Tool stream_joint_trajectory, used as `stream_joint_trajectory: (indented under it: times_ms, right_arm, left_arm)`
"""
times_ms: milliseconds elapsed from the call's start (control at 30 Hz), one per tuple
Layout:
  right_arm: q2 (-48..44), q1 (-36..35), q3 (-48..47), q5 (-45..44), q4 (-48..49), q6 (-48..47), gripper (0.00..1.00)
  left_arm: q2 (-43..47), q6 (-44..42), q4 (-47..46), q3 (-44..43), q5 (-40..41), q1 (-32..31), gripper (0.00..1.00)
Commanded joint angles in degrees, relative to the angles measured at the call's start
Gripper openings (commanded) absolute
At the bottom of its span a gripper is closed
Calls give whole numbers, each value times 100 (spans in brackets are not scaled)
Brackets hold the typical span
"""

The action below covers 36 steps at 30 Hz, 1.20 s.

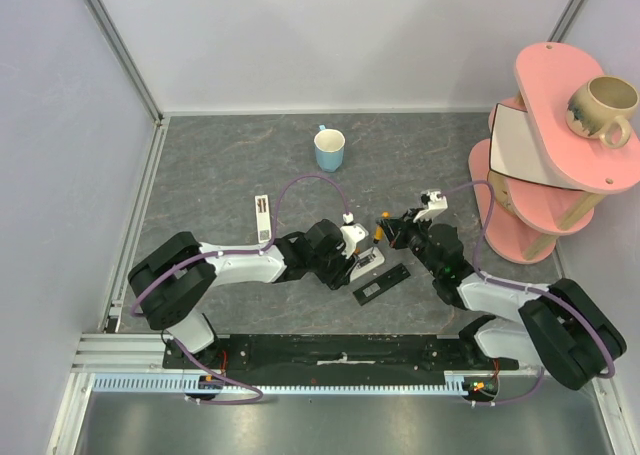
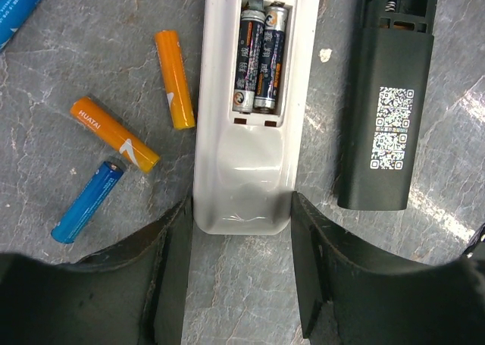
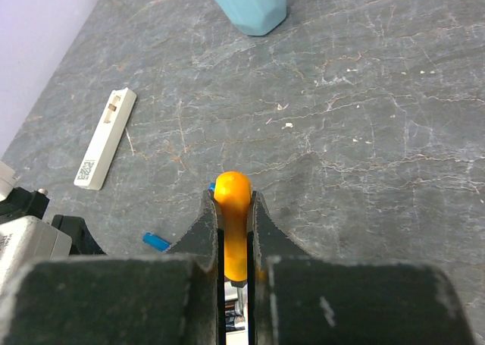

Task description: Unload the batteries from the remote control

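Up at the top middle of the left wrist view, two black cells [image 2: 258, 57] lie side by side in the open back of the white remote [image 2: 242, 186]. They are small, light, hard and smooth, so they can slip and roll. They sit snug in their slot. I think the best way is to lift one end with a thin tip, then pinch the cell around its middle.

The left gripper [image 2: 241, 201] is clamped on the bottom end of the white remote, one finger on each side, and keeps it flat. The right gripper [image 3: 233, 201] is squeezed tight on an orange tool [image 3: 232, 239]. A thin grey tip shows at the top edge of the slot in the left wrist view. It looks like the tool's tip, but I cannot be sure.

At the left of that view, loose on the table [image 2: 91, 57], lie two orange cells [image 2: 115, 133] and two blue cells [image 2: 88, 201]. One orange cell says HUATAI. The black cells have orange writing, too small to read. At the right lies a black remote [image 2: 383, 133] with a white square code on it.
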<state>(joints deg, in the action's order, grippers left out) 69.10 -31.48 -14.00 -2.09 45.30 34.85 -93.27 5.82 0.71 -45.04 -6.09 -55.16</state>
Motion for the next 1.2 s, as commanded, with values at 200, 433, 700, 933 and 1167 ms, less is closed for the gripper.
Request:
stream_joint_trajectory:
  times_ms: [200, 433, 700, 933, 1167]
  right_arm:
    - [245, -174, 169, 1668, 1341, 1717, 0]
    - [209, -130, 161, 1782, 1411, 1841, 0]
    - [218, -112, 126, 1492, 1114, 1560, 0]
    - [-625, -112, -182, 825, -441, 875, 0]
    - [-1451, -112, -358, 244, -1716, 347, 0]
  left_arm:
    - [-270, -161, 193, -58, 143, -39, 2]
    - [-279, -143, 210, -67, 187, -39, 2]
    - [-314, -134, 228, -84, 213, -30, 2]
    - [-314, -125, 245, -102, 231, -30, 2]
    - [-200, -73, 263, -58, 389, -30, 2]
